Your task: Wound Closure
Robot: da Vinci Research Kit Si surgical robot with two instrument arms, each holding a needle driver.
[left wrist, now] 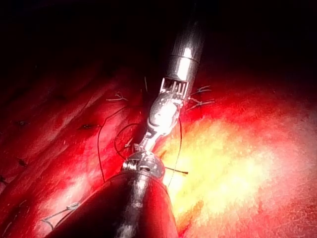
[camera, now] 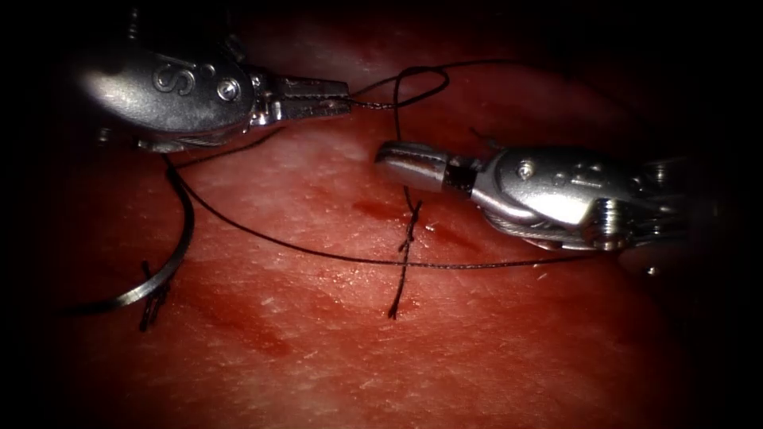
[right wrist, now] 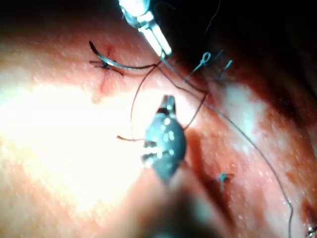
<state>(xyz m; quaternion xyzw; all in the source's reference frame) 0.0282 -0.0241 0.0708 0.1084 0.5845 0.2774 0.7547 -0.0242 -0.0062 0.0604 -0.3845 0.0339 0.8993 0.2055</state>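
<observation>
My left tool (camera: 346,98) reaches in from the upper left, jaws shut on the thread (camera: 318,254) just short of a small loop (camera: 421,79). From the loop, the thread drops past the tip of my right tool (camera: 381,155), whose jaws are shut with nothing visibly between them, and runs down to a knotted stitch (camera: 408,238). The curved needle (camera: 171,266) lies on the tissue (camera: 477,342) at the far left, held by neither tool. In the right wrist view the needle (right wrist: 121,65) rests beside the left tool (right wrist: 166,51), beyond the right tool (right wrist: 168,101).
A long strand of thread crosses the tissue from the needle's end toward the right, passing over the knotted stitch. Another knot with short dark tails (camera: 149,306) sits by the needle. Red fluid (camera: 373,208) marks the tissue near the stitch. Several earlier stitches (left wrist: 200,102) dot the tissue.
</observation>
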